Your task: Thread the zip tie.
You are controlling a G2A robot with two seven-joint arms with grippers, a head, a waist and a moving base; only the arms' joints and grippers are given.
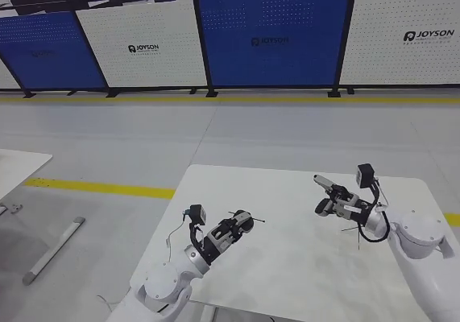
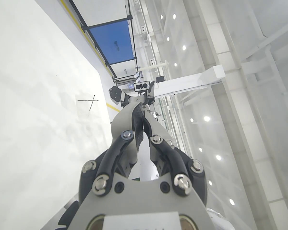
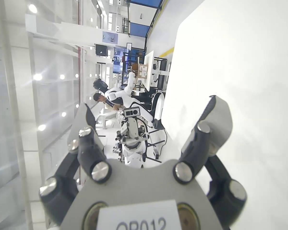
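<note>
Black zip tie [image 1: 259,219]: one, apparently pinched in the left gripper [image 2: 141,111], jaws closed, above the white table [image 1: 294,274], toward its left edge. Loose ties [image 2: 92,101]: two, crossed, toward the right edge. Right gripper [image 1: 319,195]: spread wide, empty. Threading seemingly not started; all left.

Beyond your white surface [image 1: 294,258] you see grey floor [image 1: 213,137] with yellow lines [image 1: 101,187], blue and white pegboard panels [image 1: 271,40], ceiling spotlights [image 2: 207,118]
</note>
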